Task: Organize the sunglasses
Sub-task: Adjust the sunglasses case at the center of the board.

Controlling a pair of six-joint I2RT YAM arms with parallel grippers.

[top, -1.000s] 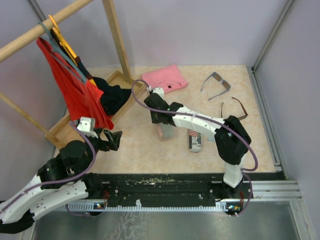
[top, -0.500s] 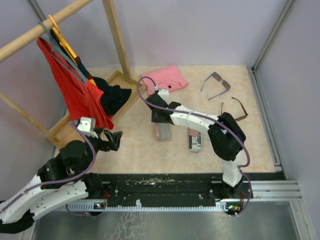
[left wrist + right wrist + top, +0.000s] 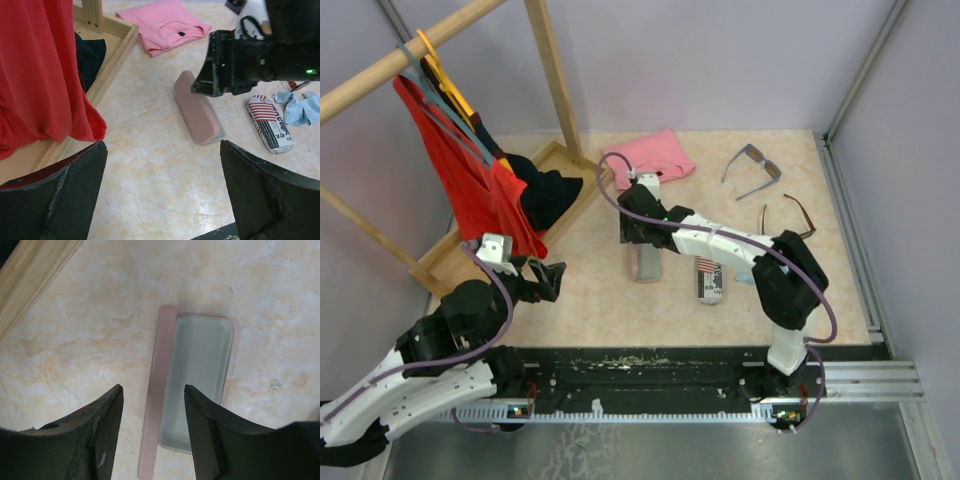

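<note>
A: Beige marbled table (image 3: 840,290), wooden rack (image 3: 553,80) on the left. What is the right gripper (image 3: 152,390) doing?
B: Its jaws are parted with nothing between them. It hangs just above the pink case (image 3: 200,380), which lies open, lid on edge, lining bare.
A: And the left gripper (image 3: 162,145)?
B: Spread wide and empty, near the rack, well apart from everything that matters.
A: Where are the sunglasses?
B: Both of the 2 pairs sit toward the far right corner. The brown pair (image 3: 790,218) is nearer the case, beyond the flag case (image 3: 709,281). The grey-blue pair (image 3: 752,166) lies just past it. Both look unfolded.
A: So which arm goes?
B: The right, I'd say. From its fingers the glasses lie off to the right. The pink case's long axis runs away from the bases, so a pair would likely need turning to line up with it. How much, I cannot tell.
</note>
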